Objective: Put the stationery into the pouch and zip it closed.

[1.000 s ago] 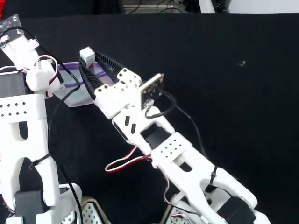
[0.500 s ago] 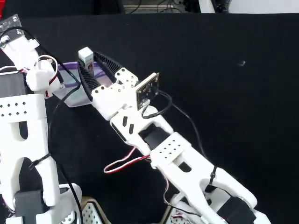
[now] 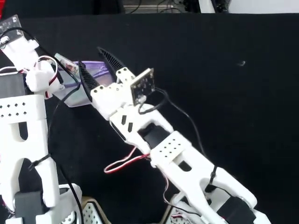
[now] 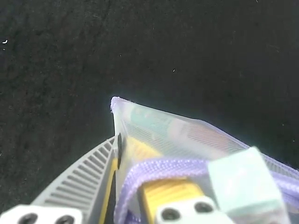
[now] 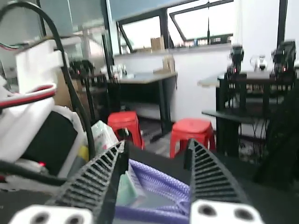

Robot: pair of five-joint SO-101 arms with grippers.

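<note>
1. Where the high view looks down, the translucent pouch [image 3: 96, 74], purple along its zip, sits at the far left of the black surface [image 3: 224, 70]. The right tool [image 3: 89, 57] straddles it with fingers apart. The print on the eraser [image 3: 65, 63] is too small to read.
2. Left wrist view: the left tool [image 4: 120, 148] is clamped on the mesh pouch [image 4: 187, 135], and the pale eraser [image 4: 247, 182] is at its mouth.
3. Right wrist view: the black ribbed fingers [image 5: 100, 179] are spread either side of the pouch [image 5: 159, 186].

Bare table [image 3: 233, 60] right of pouch [image 3: 96, 71]; left arm [image 3: 23, 116] and right arm [image 3: 163, 144] beside it.
</note>
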